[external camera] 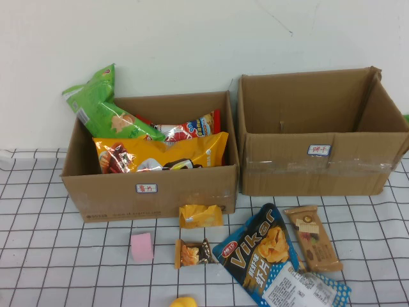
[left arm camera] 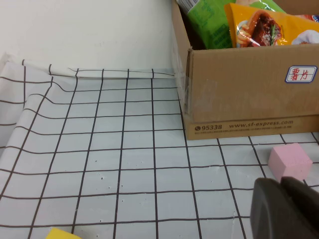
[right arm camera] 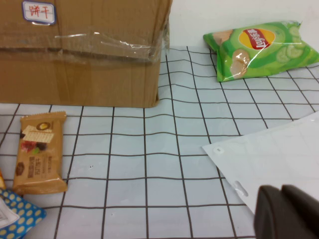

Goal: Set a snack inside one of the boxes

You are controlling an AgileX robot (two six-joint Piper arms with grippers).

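Note:
The snack point(external camera: 193, 252), a small packet with orange ends and a dark middle, lies on the checked cloth in front of the left box. The taped box point(external camera: 319, 167) with a white label stands at the right and looks empty; it also shows in the right wrist view point(right arm camera: 79, 55). My left gripper point(left arm camera: 280, 182) is shut and empty, well above the cloth near a pink cube point(left arm camera: 290, 162). My right gripper point(right arm camera: 280, 192) is shut and empty above a white sheet point(right arm camera: 274, 159). Neither arm shows in the high view.
The left box point(external camera: 153, 192) is full of snack bags. A plain yellow-orange packet point(external camera: 200, 216), a blue Vikar bag point(external camera: 268, 256) and a tan bar point(external camera: 313, 238) lie near the snack. A green chips bag point(right arm camera: 259, 47) lies beside the taped box. A yellow block point(left arm camera: 62, 234) sits near the left gripper.

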